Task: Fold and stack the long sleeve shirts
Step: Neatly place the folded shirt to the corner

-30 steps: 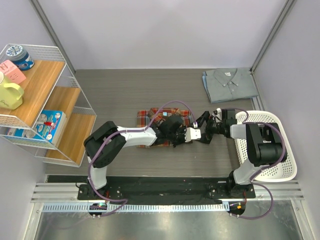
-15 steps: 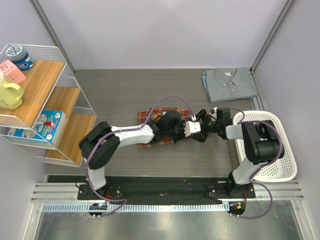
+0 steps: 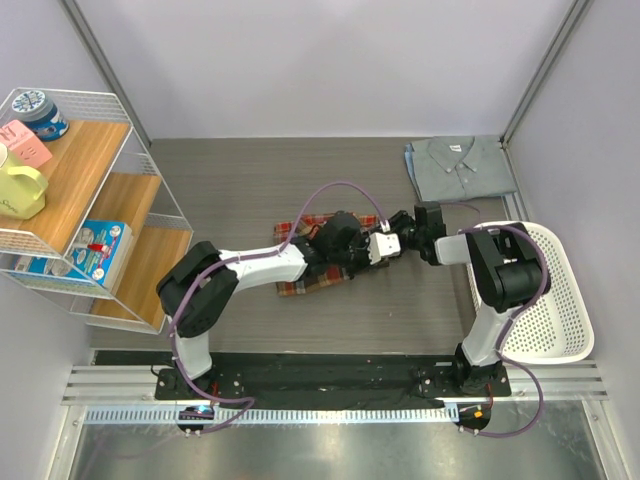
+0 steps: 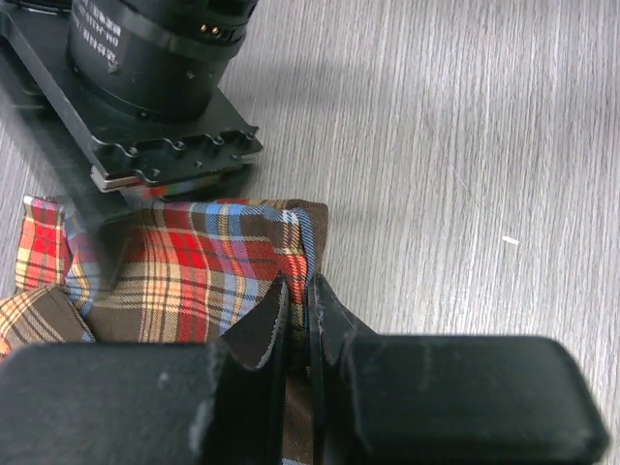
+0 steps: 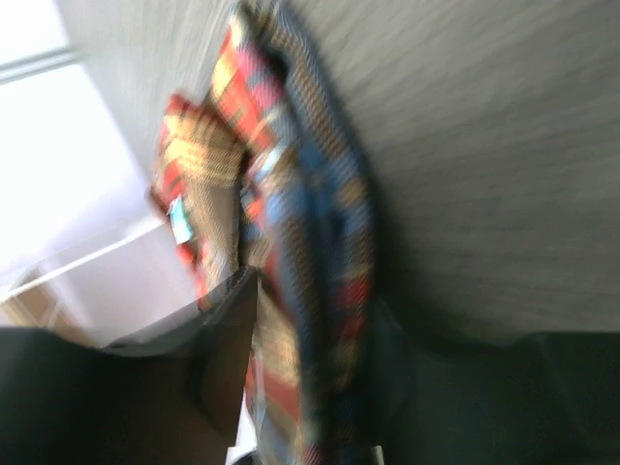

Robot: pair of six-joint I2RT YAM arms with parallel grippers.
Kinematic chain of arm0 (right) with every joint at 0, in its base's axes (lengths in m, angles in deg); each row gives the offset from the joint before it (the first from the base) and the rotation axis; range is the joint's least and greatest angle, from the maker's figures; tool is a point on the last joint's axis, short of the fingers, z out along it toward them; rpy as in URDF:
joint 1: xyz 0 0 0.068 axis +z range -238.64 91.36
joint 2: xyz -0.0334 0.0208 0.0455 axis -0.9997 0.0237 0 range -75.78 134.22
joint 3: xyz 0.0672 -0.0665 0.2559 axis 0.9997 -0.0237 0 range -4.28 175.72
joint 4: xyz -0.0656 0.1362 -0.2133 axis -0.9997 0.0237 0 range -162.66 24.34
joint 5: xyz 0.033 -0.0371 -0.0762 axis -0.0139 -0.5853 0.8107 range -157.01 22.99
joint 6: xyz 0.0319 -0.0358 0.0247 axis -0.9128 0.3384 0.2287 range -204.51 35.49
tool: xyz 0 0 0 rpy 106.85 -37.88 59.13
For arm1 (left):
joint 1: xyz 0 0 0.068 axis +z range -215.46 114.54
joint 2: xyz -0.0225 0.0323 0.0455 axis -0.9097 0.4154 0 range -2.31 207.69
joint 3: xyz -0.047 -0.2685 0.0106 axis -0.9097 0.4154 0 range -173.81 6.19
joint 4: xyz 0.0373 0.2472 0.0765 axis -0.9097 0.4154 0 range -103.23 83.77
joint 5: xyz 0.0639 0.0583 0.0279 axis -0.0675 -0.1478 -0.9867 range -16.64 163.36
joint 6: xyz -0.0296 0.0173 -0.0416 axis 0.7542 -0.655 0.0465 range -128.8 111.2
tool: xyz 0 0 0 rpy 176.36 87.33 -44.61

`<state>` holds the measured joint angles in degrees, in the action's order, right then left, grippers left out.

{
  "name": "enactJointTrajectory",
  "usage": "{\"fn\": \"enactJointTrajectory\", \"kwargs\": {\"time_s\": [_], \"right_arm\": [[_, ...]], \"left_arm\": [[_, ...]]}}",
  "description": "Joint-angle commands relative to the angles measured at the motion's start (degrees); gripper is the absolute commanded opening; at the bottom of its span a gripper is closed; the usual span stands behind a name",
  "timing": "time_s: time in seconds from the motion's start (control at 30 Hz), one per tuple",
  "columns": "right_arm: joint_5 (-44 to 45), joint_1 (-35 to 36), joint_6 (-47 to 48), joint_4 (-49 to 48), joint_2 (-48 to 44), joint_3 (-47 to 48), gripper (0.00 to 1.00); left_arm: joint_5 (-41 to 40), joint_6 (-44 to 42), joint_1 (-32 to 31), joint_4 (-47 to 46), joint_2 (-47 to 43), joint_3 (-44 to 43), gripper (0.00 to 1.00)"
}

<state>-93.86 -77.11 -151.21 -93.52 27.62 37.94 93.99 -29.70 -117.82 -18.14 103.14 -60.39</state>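
Our left gripper (image 4: 298, 291) pinches the plaid shirt (image 4: 194, 262) by its edge, jaws nearly closed. Our right gripper (image 5: 310, 358) straddles that cloth, but through the blur we cannot tell its grip. The grey-blue shirt (image 3: 460, 168) lies at one o'clock.

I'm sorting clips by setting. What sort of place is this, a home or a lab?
Probably a lab test cell, not a home: plain partition walls close around a table, a metal rail runs along its near edge, and a wire shelf stands beside it.

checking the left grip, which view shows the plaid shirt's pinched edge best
Left wrist: sharp and close, the plaid shirt pinched at its edge in the left gripper. The top view has arms covering much of it; the right wrist shows only blurred folds.
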Motion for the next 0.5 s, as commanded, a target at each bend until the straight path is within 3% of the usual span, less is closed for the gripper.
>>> {"fn": "enactJointTrajectory", "kwargs": {"time_s": [0.0, 0.07, 0.1, 0.17, 0.3, 0.37, 0.47], "right_arm": [[7.51, 0.33, 3.85, 3.11, 2.42, 4.44, 0.19], [8.04, 0.25, 8.14, 4.94, 2.78, 9.16, 0.02], [8.30, 0.25, 10.25, 9.13, 2.60, 11.20, 0.01], [10.49, 0.16, 18.50, 15.20, 1.90, 17.16, 0.01], [15.84, -0.54, 31.96, 24.77, 1.55, 27.55, 0.01], [18.22, -1.33, 37.65, 28.13, 2.77, 33.41, 0.01], [19.11, -2.12, 44.95, 33.23, 6.19, 42.90, 0.01]], "left_arm": [[0.83, 1.48, 0.41, -3.36, -1.65, -2.32, 0.15], [-0.84, 3.31, 0.50, -1.70, -2.35, -3.02, 0.41], [-1.72, 4.72, 1.11, -0.29, -2.88, -3.54, 0.62], [-4.18, 7.36, 2.43, 4.72, -5.33, -4.86, 0.71], [-1.11, 10.89, 8.22, 16.22, -11.04, -3.20, 0.94], [-2.07, 10.71, 9.55, 20.70, -14.46, -0.58, 1.00], [-5.59, 10.01, 10.08, 22.48, -19.12, 4.16, 1.00]]}}
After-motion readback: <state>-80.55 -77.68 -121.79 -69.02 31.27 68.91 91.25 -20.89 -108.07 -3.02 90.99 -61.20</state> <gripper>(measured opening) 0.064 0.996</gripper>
